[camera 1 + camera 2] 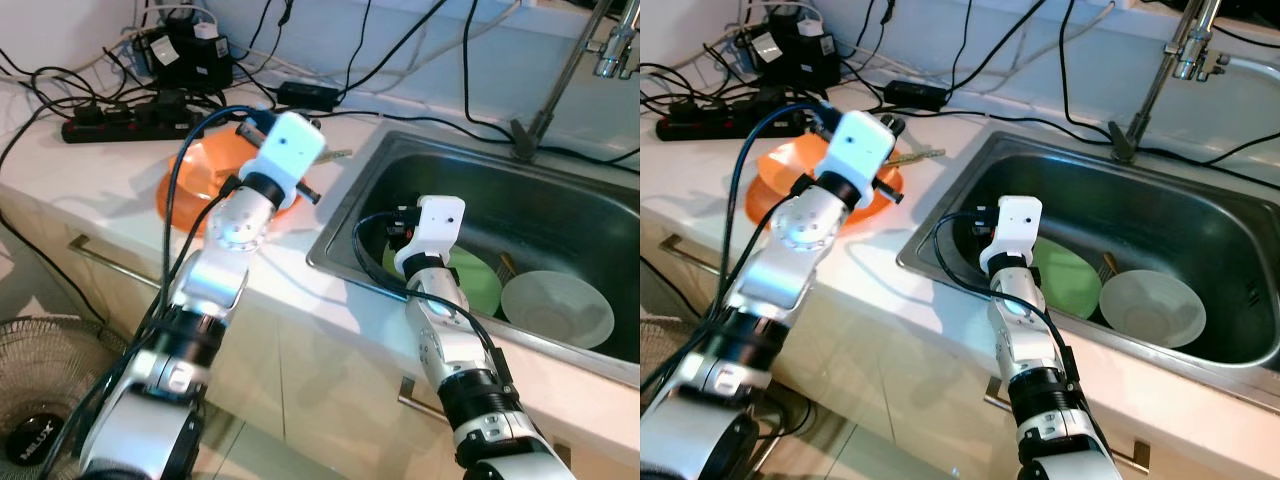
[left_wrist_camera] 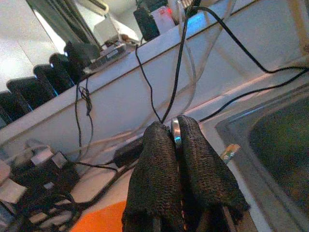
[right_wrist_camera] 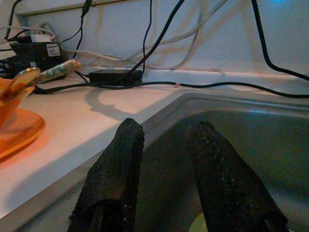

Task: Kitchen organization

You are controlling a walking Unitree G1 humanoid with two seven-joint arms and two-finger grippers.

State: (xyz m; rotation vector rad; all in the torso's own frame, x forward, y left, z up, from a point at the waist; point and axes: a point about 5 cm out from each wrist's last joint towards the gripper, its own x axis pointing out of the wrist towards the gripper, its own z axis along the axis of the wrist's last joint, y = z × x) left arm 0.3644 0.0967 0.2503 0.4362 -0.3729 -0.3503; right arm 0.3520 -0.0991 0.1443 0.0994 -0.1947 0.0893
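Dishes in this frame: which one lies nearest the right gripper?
The green plate in the sink, right beside the right gripper. The white bowl sits farther along the basin; the orange bowl is on the counter under the left arm.

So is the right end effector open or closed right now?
Open. In the right wrist view the right end effector shows its two black fingers spread apart with a clear gap, nothing between them, over the sink.

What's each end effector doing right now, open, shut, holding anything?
Left end effector: shut on a thin metal piece, over the orange bowl.
Right end effector: open, empty, above the sink.
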